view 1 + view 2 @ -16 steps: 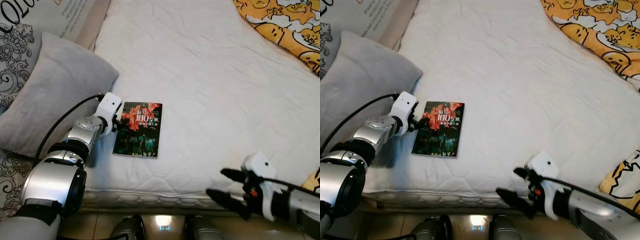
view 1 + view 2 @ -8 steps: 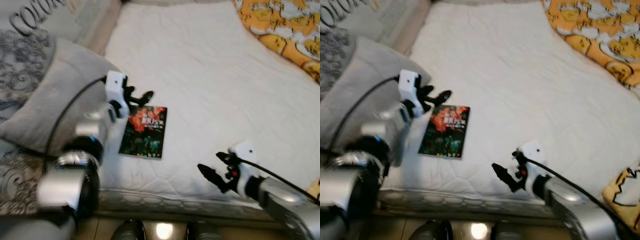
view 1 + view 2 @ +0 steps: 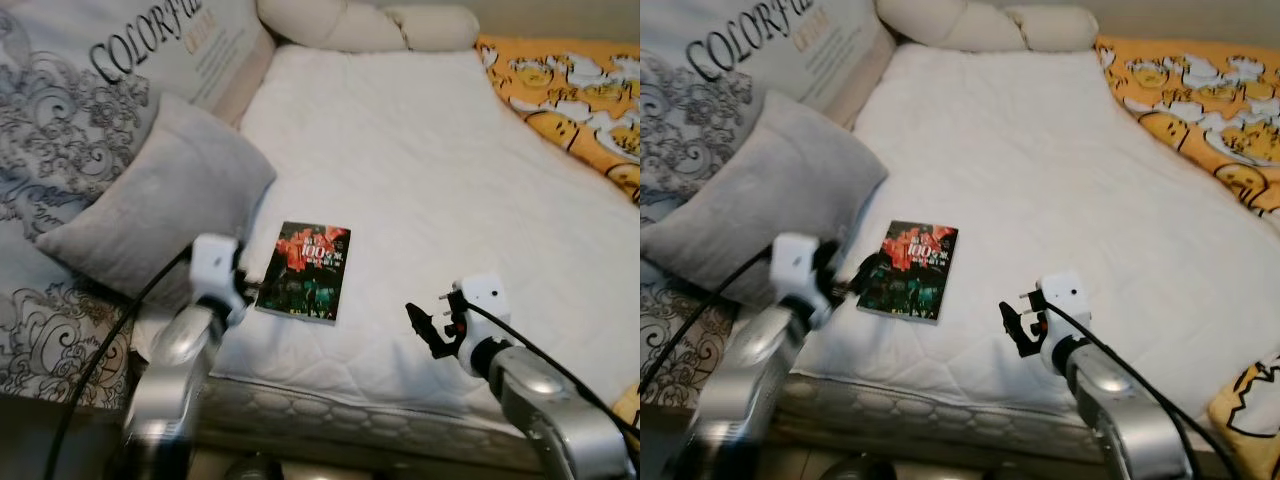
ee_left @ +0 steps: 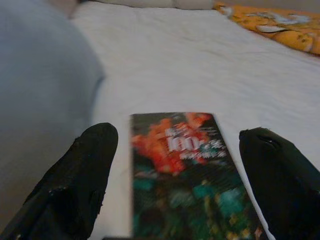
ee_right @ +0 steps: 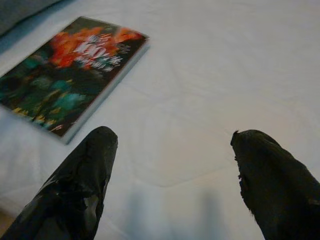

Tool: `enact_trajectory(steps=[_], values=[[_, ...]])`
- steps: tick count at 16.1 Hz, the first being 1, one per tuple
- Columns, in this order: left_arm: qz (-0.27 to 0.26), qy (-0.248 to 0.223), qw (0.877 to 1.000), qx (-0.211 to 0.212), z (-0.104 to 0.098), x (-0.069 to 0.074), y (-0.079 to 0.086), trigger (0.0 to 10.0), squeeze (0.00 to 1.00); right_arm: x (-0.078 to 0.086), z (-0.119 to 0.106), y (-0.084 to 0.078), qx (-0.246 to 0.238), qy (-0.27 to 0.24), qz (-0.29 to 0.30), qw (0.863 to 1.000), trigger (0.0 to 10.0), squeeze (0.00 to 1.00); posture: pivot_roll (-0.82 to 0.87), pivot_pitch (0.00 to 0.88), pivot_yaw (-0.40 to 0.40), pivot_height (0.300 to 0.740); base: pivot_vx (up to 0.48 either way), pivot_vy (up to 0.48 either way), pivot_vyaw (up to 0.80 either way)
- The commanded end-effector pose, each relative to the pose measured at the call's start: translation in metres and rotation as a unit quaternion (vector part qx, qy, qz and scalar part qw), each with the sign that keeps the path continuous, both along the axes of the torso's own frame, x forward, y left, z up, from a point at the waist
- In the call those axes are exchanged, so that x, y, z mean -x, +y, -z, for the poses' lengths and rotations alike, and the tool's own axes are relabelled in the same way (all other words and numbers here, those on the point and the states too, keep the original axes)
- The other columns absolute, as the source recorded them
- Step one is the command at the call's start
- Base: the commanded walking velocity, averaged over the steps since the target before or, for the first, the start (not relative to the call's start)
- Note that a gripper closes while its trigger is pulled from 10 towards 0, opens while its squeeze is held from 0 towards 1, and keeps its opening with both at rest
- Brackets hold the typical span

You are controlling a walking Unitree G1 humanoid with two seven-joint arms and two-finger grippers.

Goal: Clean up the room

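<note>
Here the left gripper (image 4: 180, 175) hangs spread just beside the paperback book (image 3: 303, 272) lying flat on the white mattress (image 3: 420, 190); the right gripper (image 5: 172, 185), likewise spread, hovers nearby. The head views add the grey pillow (image 3: 160, 200).

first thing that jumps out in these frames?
The dark book with red cover art lies flat near the front edge of the white mattress, beside the grey pillow. The left claw is open and lined up on the book's near end, and the right claw hovers open over bare mattress to the book's right. An orange cartoon-print blanket covers the far right corner.
</note>
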State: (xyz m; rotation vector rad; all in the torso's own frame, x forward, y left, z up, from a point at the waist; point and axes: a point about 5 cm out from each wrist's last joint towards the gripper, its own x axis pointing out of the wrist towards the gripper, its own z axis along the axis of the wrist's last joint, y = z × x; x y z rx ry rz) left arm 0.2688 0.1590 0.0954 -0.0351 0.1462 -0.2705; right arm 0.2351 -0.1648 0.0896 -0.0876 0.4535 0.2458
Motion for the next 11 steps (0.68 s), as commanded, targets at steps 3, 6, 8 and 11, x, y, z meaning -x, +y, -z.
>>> enact_trajectory(steps=[3, 6, 8, 11], values=[[-0.029, 0.007, 0.999, -0.026, -0.002, 0.017, 0.000, 10.0, 0.00, -0.001, 0.005, 0.003, -0.002, -0.007, 0.015, 1.000, 10.0, 0.00, -0.06, 0.000, -0.003, 0.740, 0.000, -0.385, 0.00], [-0.043, 0.015, 0.998, -0.044, -0.004, 0.019, 0.005, 10.0, 0.00, -0.006, 0.006, 0.002, -0.015, -0.012, 0.035, 0.999, 10.0, 0.00, -0.05, 0.000, -0.008, 0.740, 0.000, -0.389, 0.00], [-0.057, 0.015, 0.997, -0.046, -0.008, 0.017, 0.013, 10.0, 0.00, -0.007, 0.008, 0.002, -0.015, -0.010, 0.039, 0.999, 10.0, 0.00, -0.05, 0.000, -0.013, 0.740, 0.000, -0.407, -0.32], [-0.064, 0.022, 0.997, -0.049, -0.009, 0.017, 0.017, 10.0, 0.00, -0.009, 0.009, 0.003, -0.010, -0.014, 0.039, 0.999, 10.0, 0.00, -0.05, 0.000, -0.015, 0.740, 0.000, -0.428, -0.67]])
